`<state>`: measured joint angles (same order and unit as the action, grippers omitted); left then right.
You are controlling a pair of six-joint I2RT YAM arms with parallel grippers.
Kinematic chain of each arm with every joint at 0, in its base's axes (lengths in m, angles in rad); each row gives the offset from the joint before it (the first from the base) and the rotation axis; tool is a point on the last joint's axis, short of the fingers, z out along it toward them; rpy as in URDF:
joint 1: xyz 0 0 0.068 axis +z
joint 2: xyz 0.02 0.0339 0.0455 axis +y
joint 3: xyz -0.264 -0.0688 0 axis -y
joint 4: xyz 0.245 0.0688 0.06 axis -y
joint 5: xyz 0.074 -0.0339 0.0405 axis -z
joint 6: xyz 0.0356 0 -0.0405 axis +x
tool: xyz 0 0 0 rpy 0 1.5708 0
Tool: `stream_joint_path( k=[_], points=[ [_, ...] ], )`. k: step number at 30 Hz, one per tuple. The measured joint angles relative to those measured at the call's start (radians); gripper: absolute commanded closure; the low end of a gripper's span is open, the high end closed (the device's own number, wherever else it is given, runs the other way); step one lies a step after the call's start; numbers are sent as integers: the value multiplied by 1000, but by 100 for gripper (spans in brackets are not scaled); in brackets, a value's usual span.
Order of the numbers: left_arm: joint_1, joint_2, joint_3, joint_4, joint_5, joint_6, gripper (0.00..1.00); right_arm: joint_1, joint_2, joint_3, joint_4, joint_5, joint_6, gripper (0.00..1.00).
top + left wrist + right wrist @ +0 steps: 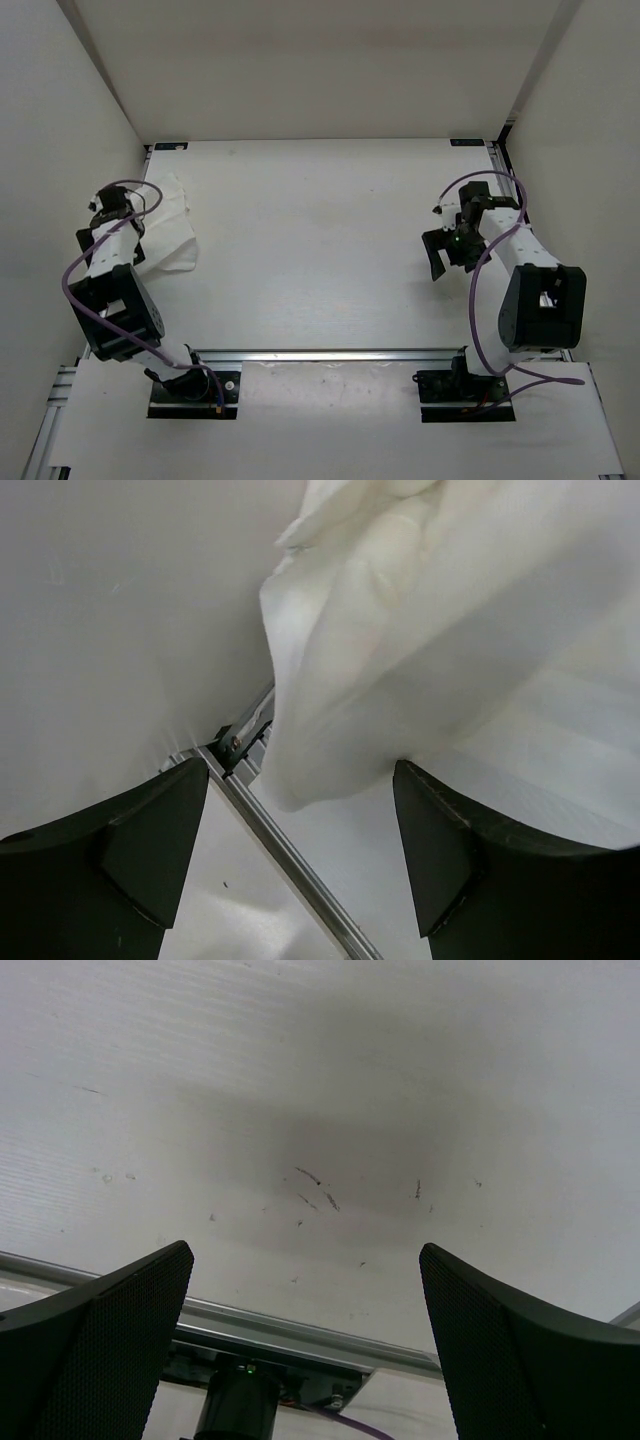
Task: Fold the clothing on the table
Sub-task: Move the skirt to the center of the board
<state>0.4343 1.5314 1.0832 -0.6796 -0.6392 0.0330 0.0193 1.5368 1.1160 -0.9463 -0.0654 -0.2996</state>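
Overhead cam, wrist cams close, table (320,250) prob. shared

place: we call it a robotics lab cell | why: we see bare white walls (60,100) closing in a matte white table (320,250), aluminium rail (330,354) at its near edge, two arm bases (195,392) bolted there, loose purple cables (480,300)
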Motion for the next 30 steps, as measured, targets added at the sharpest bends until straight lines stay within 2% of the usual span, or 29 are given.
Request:
stream_joint_path(
  k=[7, 14, 25, 30],
  points=[
    [-117, -39, -43, -6, -15, 35, 16, -5, -25, -49, 21, 4, 0, 1],
    [-72, -94, -119, -21, -39, 46, 12, -13, -26, -70, 37, 4, 1, 1],
    [-16, -89, -119, 16, -53, 51, 10, -43, -26, -70, 38, 7, 1, 1],
    [-3, -39, -97, 39, -56, 54, 10, -74, -27, -70, 37, 13, 0, 1]
  ],
)
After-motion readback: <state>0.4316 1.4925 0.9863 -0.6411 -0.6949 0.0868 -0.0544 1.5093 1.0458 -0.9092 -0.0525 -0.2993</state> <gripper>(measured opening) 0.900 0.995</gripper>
